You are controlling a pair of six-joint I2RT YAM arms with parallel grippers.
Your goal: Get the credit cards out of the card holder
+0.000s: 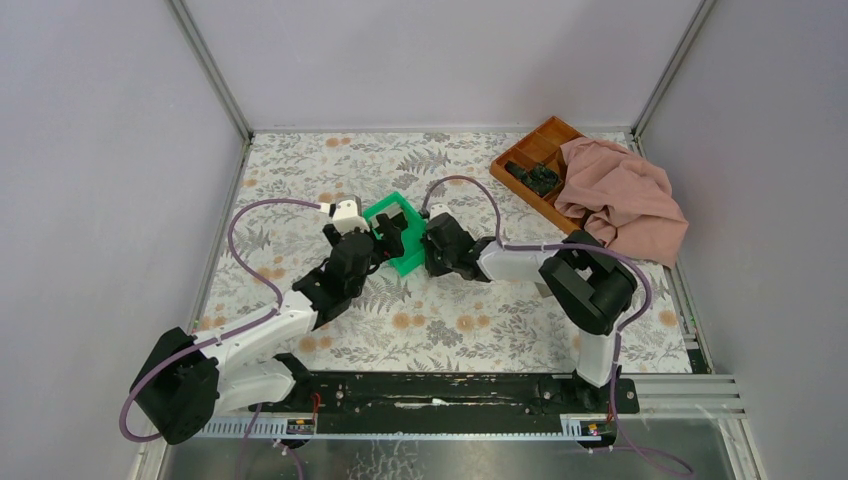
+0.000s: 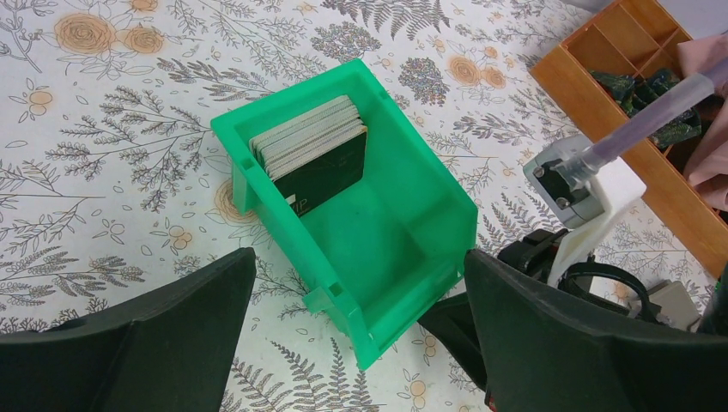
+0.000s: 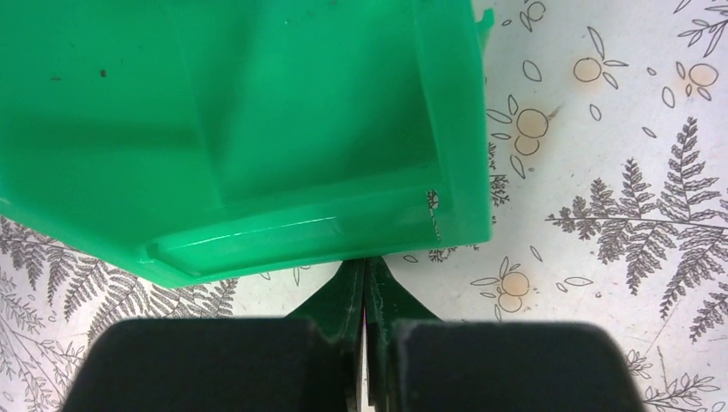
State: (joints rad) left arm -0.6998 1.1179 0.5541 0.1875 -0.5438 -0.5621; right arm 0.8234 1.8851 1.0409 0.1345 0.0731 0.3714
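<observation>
A stack of credit cards [image 2: 309, 142] stands on edge at the far end of a green bin [image 2: 412, 197], whitish edges up and a dark card facing front. The card holder is this green bin. My left gripper [image 2: 360, 343] is open, its two dark fingers [image 2: 172, 335] on either side of the bin's near corner, nothing between them touching. My right gripper [image 3: 365, 270] is shut, its tips pressed against the bin's [image 3: 257, 129] low front wall. From above, both grippers [image 1: 385, 240] [image 1: 425, 245] meet at the bin [image 1: 400, 212].
An orange-brown compartment tray [image 1: 530, 150] sits at the back right with dark objects [image 1: 535, 178] in it, half covered by a pink cloth [image 1: 620, 195]. The floral tabletop [image 1: 470, 320] is walled on three sides. The right arm's white wrist [image 2: 592, 184] lies close by the bin.
</observation>
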